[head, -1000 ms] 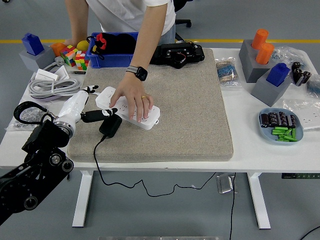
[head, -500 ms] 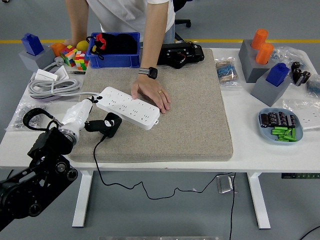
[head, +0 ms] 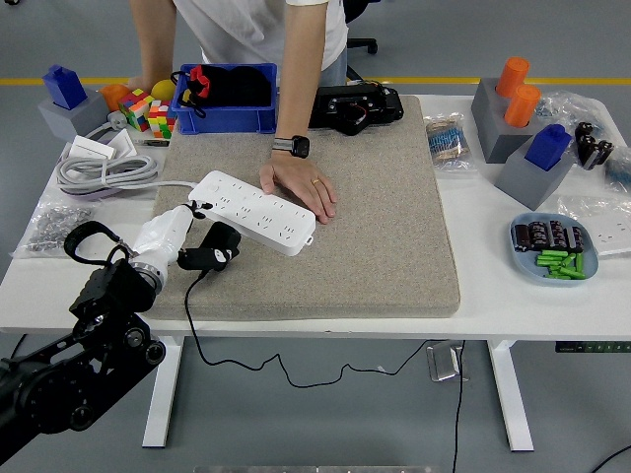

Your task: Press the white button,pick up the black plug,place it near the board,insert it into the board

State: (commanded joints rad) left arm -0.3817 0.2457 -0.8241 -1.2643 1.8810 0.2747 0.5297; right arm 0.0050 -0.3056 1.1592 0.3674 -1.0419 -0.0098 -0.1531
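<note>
The white power strip (head: pixel 254 211) lies slanted on the grey mat (head: pixel 375 227). Just below its left half rests the black plug (head: pixel 219 242), its cable trailing off the table's front edge. My left hand (head: pixel 193 252), white with black fingers, reaches in from the lower left and has its fingers curled on the plug's left end. A person at the far side rests one hand (head: pixel 302 186) flat on the mat, touching the strip's upper right edge. I cannot make out the strip's white button.
A coiled white cable (head: pixel 104 173) and a bag of small parts (head: pixel 44 225) lie left of the mat. A blue bin (head: pixel 225 99), puzzle cubes (head: pixel 148 110) and a black device (head: pixel 353 104) stand behind. Grey blocks (head: pixel 527 148) and a blue dish (head: pixel 552 248) sit on the right.
The person's hand lifted off the strip's top and now rests at its right edge; the strip has shifted slightly. My left hand slid down and right, staying at the plug.
</note>
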